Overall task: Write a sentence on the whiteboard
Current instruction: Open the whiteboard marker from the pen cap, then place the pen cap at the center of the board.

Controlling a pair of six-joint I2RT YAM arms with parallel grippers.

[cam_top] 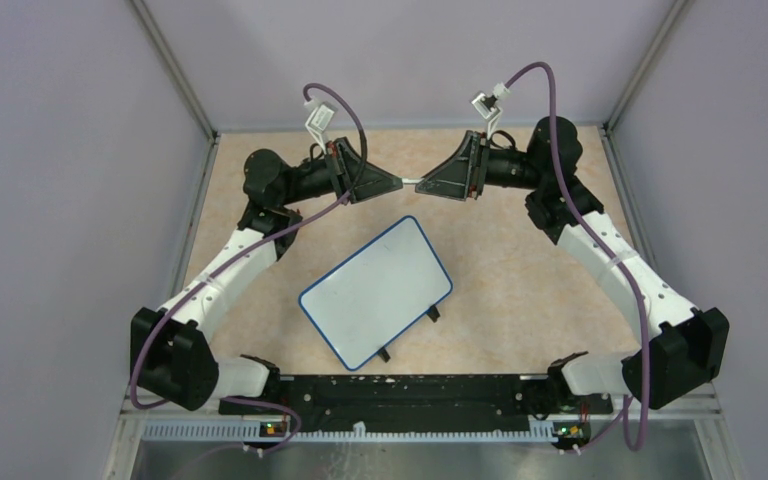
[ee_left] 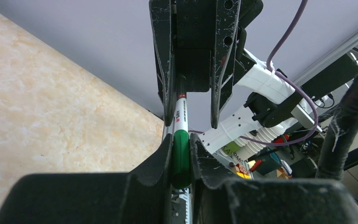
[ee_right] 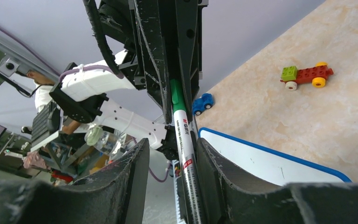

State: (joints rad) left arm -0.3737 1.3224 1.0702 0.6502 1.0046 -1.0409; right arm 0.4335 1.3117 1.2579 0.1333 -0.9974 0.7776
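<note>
The whiteboard point(cam_top: 375, 292) lies tilted in the middle of the table, blue rim, black clip feet on its near edge; its face is blank and no sentence shows. A corner of it appears in the right wrist view point(ee_right: 270, 163). Above its far side both grippers meet tip to tip around a white marker pen point(cam_top: 415, 181). My left gripper point(ee_left: 182, 154) is shut on the pen's green cap point(ee_left: 181, 158). My right gripper point(ee_right: 172, 158) is open, the white barrel point(ee_right: 184, 135) between its fingers, against one finger with a gap on the other side.
A brick toy car point(ee_right: 307, 74) and a small blue toy car point(ee_right: 202, 103) sit on the beige table beyond the board. Grey walls enclose the table on three sides.
</note>
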